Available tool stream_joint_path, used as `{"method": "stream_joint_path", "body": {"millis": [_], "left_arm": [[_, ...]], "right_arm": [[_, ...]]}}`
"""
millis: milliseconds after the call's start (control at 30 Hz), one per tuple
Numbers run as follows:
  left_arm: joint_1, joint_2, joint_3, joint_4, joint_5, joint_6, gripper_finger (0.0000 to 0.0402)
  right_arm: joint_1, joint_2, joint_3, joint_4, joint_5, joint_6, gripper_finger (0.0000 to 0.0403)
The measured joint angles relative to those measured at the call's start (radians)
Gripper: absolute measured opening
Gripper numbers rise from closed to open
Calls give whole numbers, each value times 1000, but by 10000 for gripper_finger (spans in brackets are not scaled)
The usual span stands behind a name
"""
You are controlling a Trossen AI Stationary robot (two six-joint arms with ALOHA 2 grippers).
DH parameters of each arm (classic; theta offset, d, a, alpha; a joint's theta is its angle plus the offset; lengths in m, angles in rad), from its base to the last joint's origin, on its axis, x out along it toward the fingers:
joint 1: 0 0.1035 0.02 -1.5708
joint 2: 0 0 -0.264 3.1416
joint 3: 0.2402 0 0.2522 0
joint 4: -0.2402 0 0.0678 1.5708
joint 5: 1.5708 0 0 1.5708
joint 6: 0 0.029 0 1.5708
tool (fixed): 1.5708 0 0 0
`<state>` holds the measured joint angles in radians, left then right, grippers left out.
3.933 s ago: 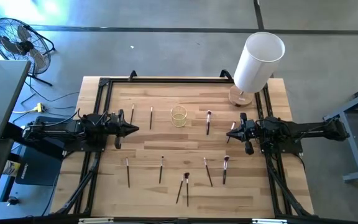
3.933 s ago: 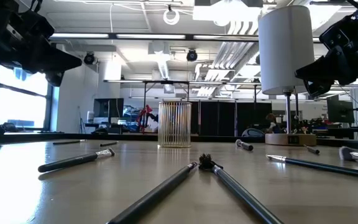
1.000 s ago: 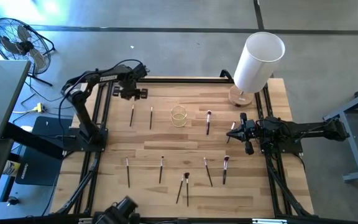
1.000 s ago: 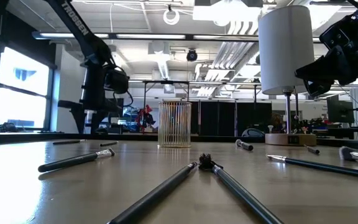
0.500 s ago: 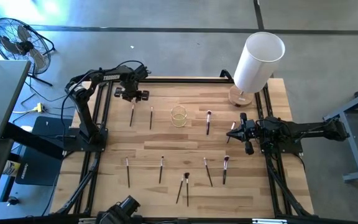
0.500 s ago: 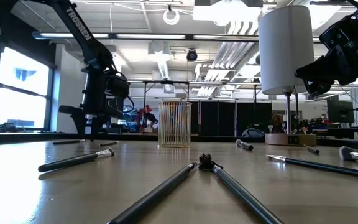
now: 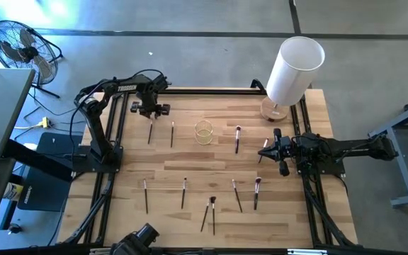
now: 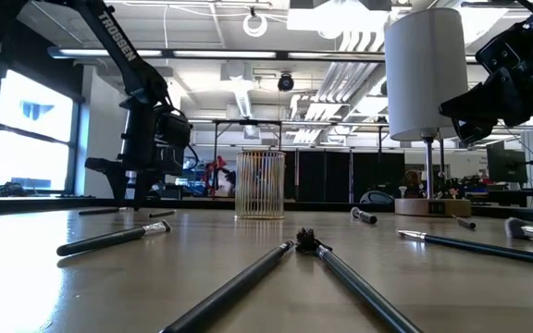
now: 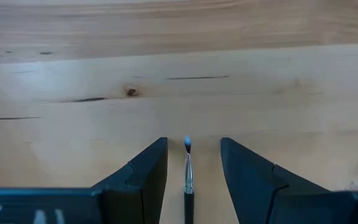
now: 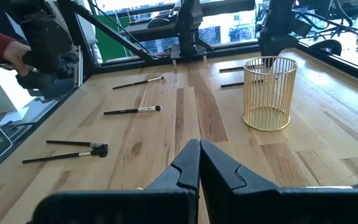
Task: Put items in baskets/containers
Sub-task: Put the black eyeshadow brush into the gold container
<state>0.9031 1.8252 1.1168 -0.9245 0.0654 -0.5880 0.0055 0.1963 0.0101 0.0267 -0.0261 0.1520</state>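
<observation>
Gripper, left (image 9: 190, 163): lowered slightly vs 0.5 s ago, fingers apart astride brush (image 9: 188, 180) on worktop (image 9: 179, 81). Right gripper (image 10: 199, 163): unchanged, fingers together.

Cup (image 7: 203, 132): round, yellowish wire-ribbed, upright, empty, upper centre of the high view. Brushes (image 7: 183, 192): thin, dark-handled, flat on the worktop; four flank the cup, six lie scattered lower centre.

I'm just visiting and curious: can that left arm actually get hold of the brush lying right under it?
Probably yes. The left end effector hangs open right over the brush, its tip lying between the two fingers, and bare table surrounds it, with nothing in the way.
</observation>
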Motion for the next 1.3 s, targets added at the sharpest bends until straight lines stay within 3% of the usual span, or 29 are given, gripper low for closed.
{"method": "stream_joint_path", "body": {"millis": [467,600,867,1300], "left_arm": [[-1,0,-2,29,-38,9,145],[-2,-1,-2,44,-78,-7,114],[-2,-1,0,68,-100,-20,8],[-68,-50,-2,84,-101,-6,1]], "right_arm": [[0,0,0,0,0,0,5],[0,0,0,0,0,0,4],[0,0,0,0,0,0,5],[0,0,0,0,0,0,5]]}}
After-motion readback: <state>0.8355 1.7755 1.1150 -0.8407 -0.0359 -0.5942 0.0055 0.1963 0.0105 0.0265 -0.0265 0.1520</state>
